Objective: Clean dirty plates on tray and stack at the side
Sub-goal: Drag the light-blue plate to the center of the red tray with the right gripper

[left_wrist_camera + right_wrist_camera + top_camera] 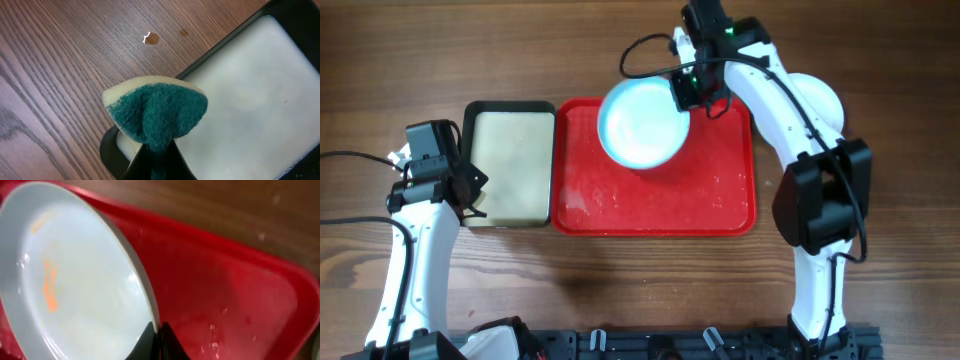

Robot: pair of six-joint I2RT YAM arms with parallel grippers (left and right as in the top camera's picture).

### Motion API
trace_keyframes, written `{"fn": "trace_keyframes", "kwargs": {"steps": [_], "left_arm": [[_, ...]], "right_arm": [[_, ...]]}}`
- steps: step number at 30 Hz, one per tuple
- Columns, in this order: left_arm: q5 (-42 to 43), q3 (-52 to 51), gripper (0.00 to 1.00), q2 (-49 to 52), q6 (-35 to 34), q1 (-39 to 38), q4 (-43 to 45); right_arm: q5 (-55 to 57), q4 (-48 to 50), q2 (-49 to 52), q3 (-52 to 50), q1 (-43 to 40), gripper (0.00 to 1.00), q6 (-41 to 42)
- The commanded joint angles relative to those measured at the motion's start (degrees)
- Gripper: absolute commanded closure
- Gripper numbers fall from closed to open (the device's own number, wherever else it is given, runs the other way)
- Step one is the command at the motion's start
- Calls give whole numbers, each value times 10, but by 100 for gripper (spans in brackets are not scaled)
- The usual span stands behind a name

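1. The pale aqua plate [640, 125] sat over the 12 o'clock end of the red tray [660, 215], with orange smears [49, 290] on its face.
2. At the plate's 2 o'clock rim, the right gripper [692, 90] was pinched narrow onto the edge.
3. At 9 o'clock, just beside the red tray, stood the black-rimmed tray [510, 108].
4. Near that tray's 8 o'clock corner, the left gripper [157, 152] was clamped on a green-faced sponge [160, 112].

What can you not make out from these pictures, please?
Overhead: the right arm covers most of a pale round thing beside the tray; its nature is unclear.
Right wrist: the plate is blurred, cut off by the left and bottom edges.
Left wrist: the sponge hides part of the black tray rim.
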Motion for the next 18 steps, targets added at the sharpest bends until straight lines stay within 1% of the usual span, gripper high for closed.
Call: {"fn": "trace_keyframes", "kwargs": {"steps": [1, 5, 10, 18], "left_arm": [[7, -7, 96, -6, 5, 3, 2], [7, -7, 96, -6, 5, 3, 2], [7, -11, 96, -6, 5, 3, 2], [8, -11, 96, -6, 5, 3, 2]], "right_arm": [[1, -36, 7, -17, 4, 95, -6], [1, -42, 7, -58, 9, 96, -7], [1, -20, 7, -116, 16, 96, -7], [2, 7, 7, -147, 16, 94, -7]]}}
